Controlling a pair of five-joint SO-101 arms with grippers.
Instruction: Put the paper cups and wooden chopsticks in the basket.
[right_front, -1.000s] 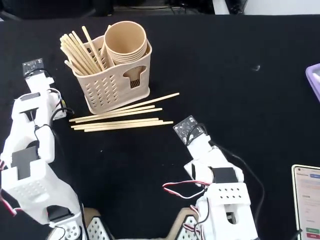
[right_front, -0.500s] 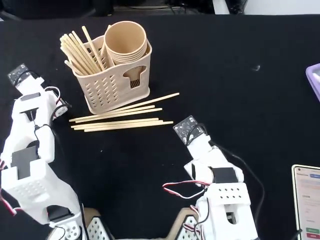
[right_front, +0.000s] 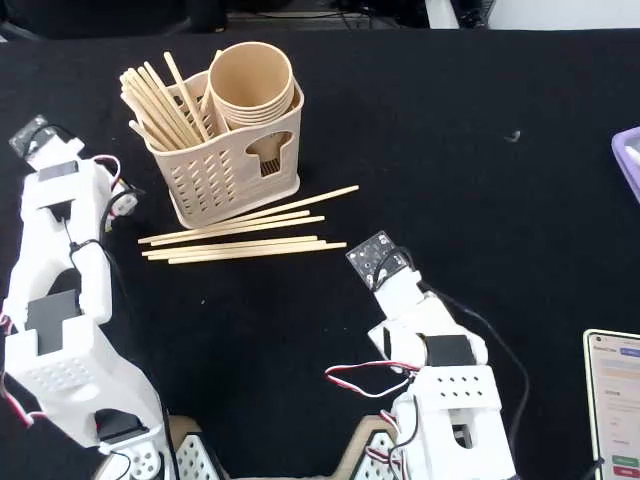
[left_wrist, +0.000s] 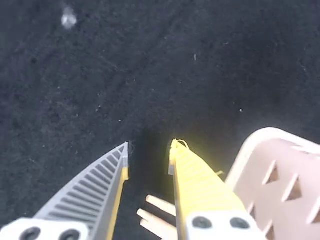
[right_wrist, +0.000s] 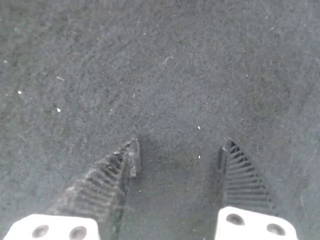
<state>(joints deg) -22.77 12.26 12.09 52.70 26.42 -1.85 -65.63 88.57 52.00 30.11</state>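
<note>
The left gripper (left_wrist: 149, 150) stood narrowly parted, nothing between its tips. The ends of loose pale wooden chopsticks (left_wrist: 156, 211) lay close under it, and the beige perforated plastic basket (left_wrist: 280, 175) sat just beside its yellow finger. The right gripper (right_wrist: 181, 150) gaped wide and empty over the black cloth table (right_wrist: 165, 60). Farther off, the basket held stacked tan paper cups (right_front: 252, 85) and a bundle of upright wooden chopsticks (right_front: 160, 100).

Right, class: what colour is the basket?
The basket is beige; the high view shows it best.
</note>
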